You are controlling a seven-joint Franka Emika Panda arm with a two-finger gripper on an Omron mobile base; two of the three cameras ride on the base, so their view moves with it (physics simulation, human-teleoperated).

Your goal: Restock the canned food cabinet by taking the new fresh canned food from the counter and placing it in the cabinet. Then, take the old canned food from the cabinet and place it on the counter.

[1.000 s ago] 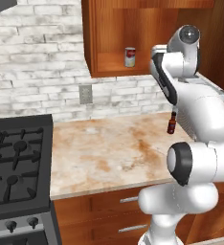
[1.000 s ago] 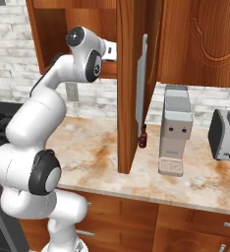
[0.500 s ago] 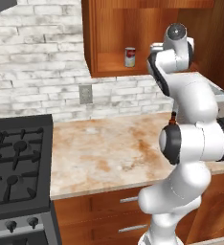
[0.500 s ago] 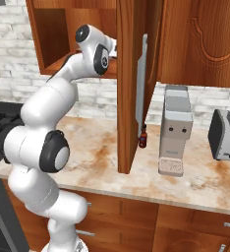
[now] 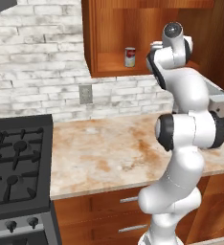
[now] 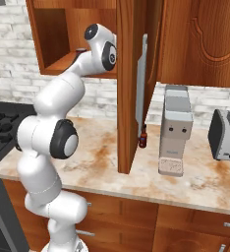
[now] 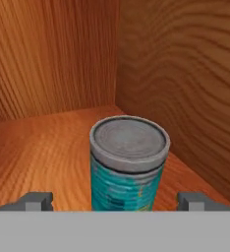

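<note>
The old canned food (image 7: 129, 162), a teal-labelled tin with a silver top, stands upright on the cabinet floor (image 7: 43, 147) near its back corner. My gripper (image 7: 116, 202) is open, and one fingertip (image 7: 36, 199) shows on each side of the tin without touching it. The new fresh canned food (image 5: 129, 56), red and white, stands upright on the shelf of the cabinet (image 5: 109, 69), left of my arm. My arm reaches up into the cabinet above the counter (image 5: 109, 153).
The open cabinet door (image 6: 129, 83) hangs edge-on right of my arm. A dark bottle (image 6: 143, 140), a grey coffee machine (image 6: 176, 130) and a toaster (image 6: 227, 135) stand on the counter. The black stove (image 5: 13, 162) lies to the left.
My arm has folded upward and turned, carrying the hand deeper into the cabinet. The jaws have stayed open, and the red-and-white tin has not moved.
</note>
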